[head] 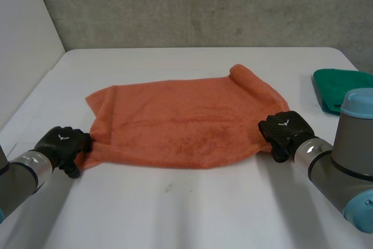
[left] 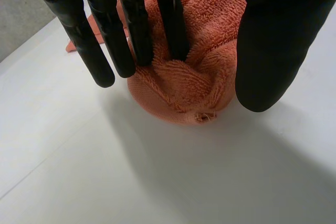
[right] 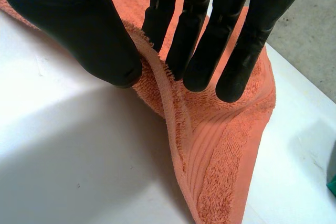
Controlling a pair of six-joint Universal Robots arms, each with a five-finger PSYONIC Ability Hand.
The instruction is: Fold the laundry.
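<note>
An orange towel (head: 180, 123) lies spread on the white table (head: 175, 214), its far right corner rolled over. My left hand (head: 61, 144) is at the towel's near left corner. In the left wrist view that corner (left: 184, 87) is bunched on the table, with straight fingers (left: 136, 30) resting on it and the thumb (left: 268, 51) standing apart, so the hand is open. My right hand (head: 284, 129) is at the near right corner. Its thumb (right: 79, 24) and fingers (right: 210, 35) pinch the towel's hem (right: 220, 171) and lift it slightly.
A green cloth (head: 338, 88) lies at the table's far right, just beyond my right arm. A grey wall stands behind the table and a white wall along its left side.
</note>
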